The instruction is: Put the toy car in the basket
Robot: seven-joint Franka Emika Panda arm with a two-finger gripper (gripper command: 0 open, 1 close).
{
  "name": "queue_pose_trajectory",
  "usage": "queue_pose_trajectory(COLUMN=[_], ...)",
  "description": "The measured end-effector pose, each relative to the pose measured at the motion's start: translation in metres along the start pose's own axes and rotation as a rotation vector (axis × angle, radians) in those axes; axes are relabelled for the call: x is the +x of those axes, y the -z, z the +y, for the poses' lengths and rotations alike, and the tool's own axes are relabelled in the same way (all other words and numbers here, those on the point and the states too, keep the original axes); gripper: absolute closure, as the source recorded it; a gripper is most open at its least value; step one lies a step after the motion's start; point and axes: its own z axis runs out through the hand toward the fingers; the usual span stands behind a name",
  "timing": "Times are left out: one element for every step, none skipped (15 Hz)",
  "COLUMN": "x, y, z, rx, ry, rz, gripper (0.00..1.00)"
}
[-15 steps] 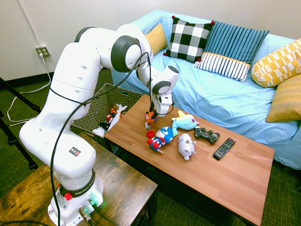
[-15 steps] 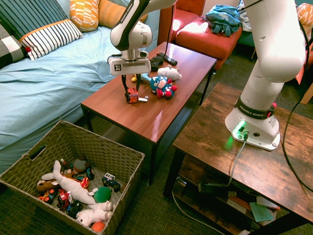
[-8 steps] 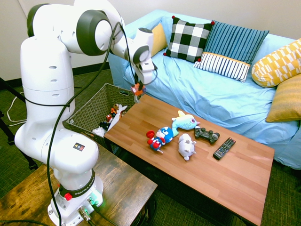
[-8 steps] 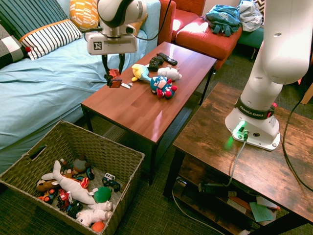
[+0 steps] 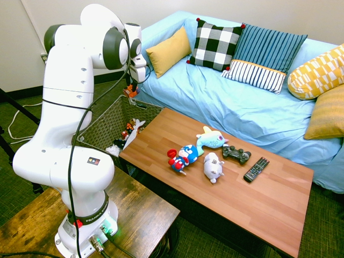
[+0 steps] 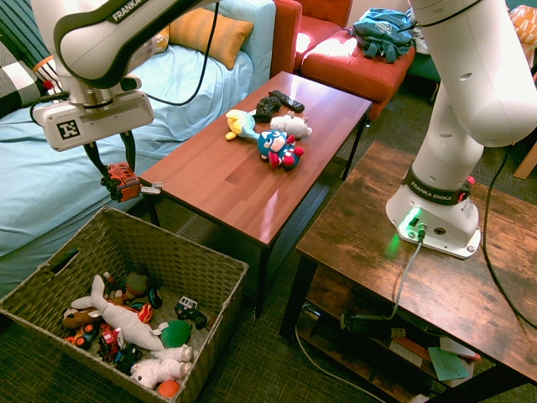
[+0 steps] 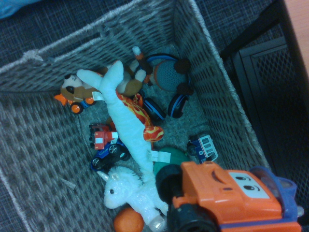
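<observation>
Toy car (image 6: 122, 180) hangs clamped in the gripper (image 6: 114, 178) above the basket (image 6: 214, 267) (near its rim); releasing here risks bouncing outside.

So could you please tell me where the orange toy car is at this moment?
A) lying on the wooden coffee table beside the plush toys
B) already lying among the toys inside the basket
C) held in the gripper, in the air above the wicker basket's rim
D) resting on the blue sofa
C: the gripper is shut on the orange toy car, which hangs clear of the coffee table over the wicker basket.
</observation>
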Motion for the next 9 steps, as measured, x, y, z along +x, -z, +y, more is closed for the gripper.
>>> queue_pose_trajectory(x=[0.000,0.000,-0.001,-0.001,-0.001,-0.001,-0.001,0.000,0.002], y=[-0.001,0.000,0.002,0.005,0.008,0.009,0.009,0.010,0.011], z=[-0.009,-0.014,-0.017,-0.019,-0.020,-0.020,-0.020,-0.020,-0.020], rx=[0.001,0.002,0.005,0.010,0.015,0.017,0.017,0.018,0.024], ry=[0.005,0.009,0.011,0.013,0.018,0.022,0.025,0.027,0.027], rz=[-0.005,-0.009,-0.011,-0.013,-0.014,-0.014,-0.014,-0.015,-0.018], gripper=[0.00,0.00,0.00,0.00,0.00,0.00,0.00,0.00,0.00])
